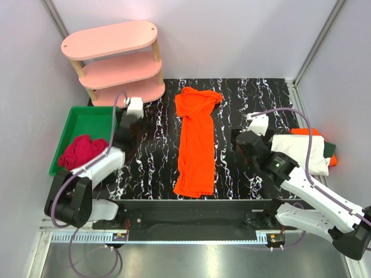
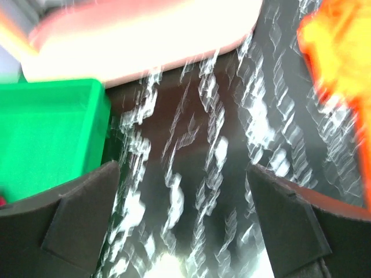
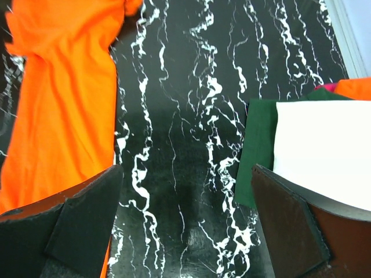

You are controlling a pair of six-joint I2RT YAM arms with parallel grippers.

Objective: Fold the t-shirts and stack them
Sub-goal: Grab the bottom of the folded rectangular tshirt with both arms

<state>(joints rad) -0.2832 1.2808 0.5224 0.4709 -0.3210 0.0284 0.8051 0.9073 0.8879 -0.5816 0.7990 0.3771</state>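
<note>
left hand [image 2: 183,200] and right hand [image 3: 185,202] hang released, empty, either side of the orange t-shirt [image 1: 197,147] lying lengthwise on the worktop [image 1: 151,159]. i'd pinch both near hem corners evenly, then fold toward the far collar.

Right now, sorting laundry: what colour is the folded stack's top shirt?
The top cloth t-shirt is white; right wrist view.

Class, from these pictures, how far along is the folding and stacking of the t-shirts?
Done: white t-shirt lies folded on a dark green t-shirt at the right. In hand: nothing; left hand and right hand are open, empty. Left: the bright orange t-shirt lies mid-table as a long strip, not yet stacked; crimson cloth sits in the green bin.
</note>
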